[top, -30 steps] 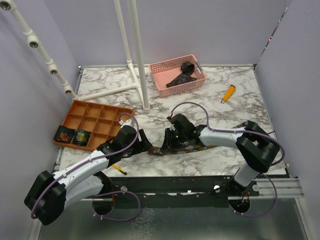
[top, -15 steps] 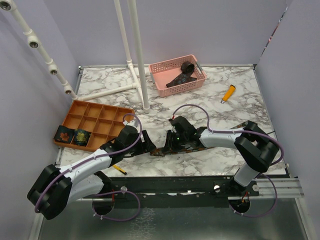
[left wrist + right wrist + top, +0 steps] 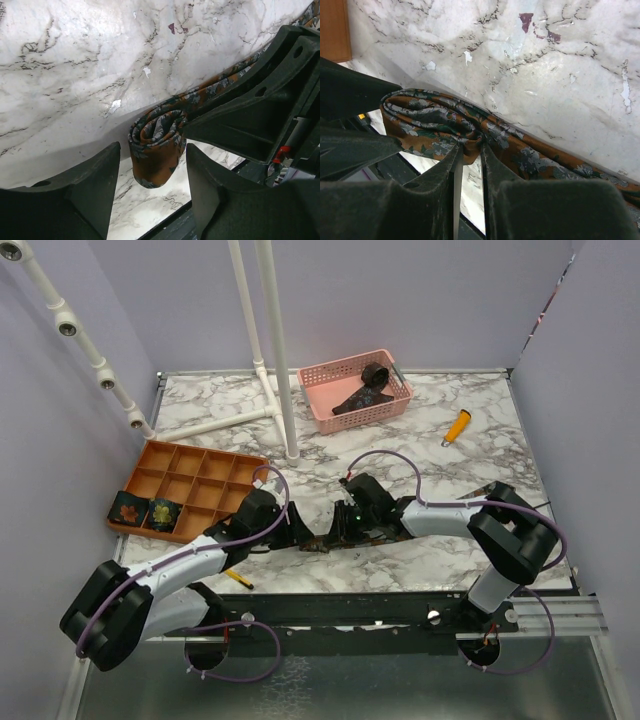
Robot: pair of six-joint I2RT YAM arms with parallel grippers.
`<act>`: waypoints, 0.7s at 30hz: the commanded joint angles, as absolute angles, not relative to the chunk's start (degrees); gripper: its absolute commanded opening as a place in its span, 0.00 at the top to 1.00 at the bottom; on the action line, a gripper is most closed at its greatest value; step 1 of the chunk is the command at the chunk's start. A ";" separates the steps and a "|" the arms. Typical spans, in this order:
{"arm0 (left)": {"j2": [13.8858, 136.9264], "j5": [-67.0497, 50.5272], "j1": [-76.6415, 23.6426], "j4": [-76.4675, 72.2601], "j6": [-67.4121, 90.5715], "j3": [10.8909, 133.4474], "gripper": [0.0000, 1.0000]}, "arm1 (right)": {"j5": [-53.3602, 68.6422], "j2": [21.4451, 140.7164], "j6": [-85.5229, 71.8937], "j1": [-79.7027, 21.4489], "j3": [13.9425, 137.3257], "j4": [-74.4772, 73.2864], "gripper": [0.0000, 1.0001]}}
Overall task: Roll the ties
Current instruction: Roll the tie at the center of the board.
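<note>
A rust-orange floral tie (image 3: 385, 533) lies along the marble table (image 3: 470, 480) near its front edge. Its left end is rolled into a small coil (image 3: 157, 140). My left gripper (image 3: 152, 175) is open, one finger on each side of the coil, not touching it; in the top view it (image 3: 298, 532) sits at the tie's left end. My right gripper (image 3: 469, 150) is shut on a bunched fold of the tie (image 3: 440, 125) just beside the coil; in the top view it (image 3: 336, 529) is close to the left gripper. Its black body (image 3: 260, 110) fills the right of the left wrist view.
An orange compartment tray (image 3: 190, 475) at the left holds two rolled ties (image 3: 128, 508) (image 3: 162, 512). A pink basket (image 3: 330, 375) at the back holds dark ties (image 3: 365, 390). White pipe stand (image 3: 280, 350), an orange-handled tool (image 3: 456, 427), a yellow pencil-like tool (image 3: 238, 578).
My left arm has moved right, bringing its gripper up to the tie's rolled end. The right gripper has barely moved with the tie in it.
</note>
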State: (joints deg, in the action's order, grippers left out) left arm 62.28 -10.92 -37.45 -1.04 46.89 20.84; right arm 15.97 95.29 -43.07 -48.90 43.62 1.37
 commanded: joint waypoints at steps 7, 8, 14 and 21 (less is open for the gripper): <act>66.87 -14.77 -36.21 -3.97 44.57 21.50 0.52 | 16.30 97.23 -42.39 -48.49 40.37 2.61 0.80; 67.47 -15.37 -36.21 -4.37 44.48 21.65 0.53 | 16.40 97.21 -42.44 -48.47 40.36 2.63 0.80; 68.99 -18.56 -36.21 -6.26 44.49 21.60 0.54 | 16.50 96.77 -42.36 -48.44 40.58 2.72 0.80; 67.97 -17.71 -36.19 -4.31 44.68 21.94 0.90 | 16.54 95.83 -43.03 -48.48 40.78 2.17 0.79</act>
State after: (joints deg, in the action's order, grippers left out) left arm 68.88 -16.64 -36.45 -5.13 45.39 20.88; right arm 17.37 95.29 -43.16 -48.56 42.09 4.89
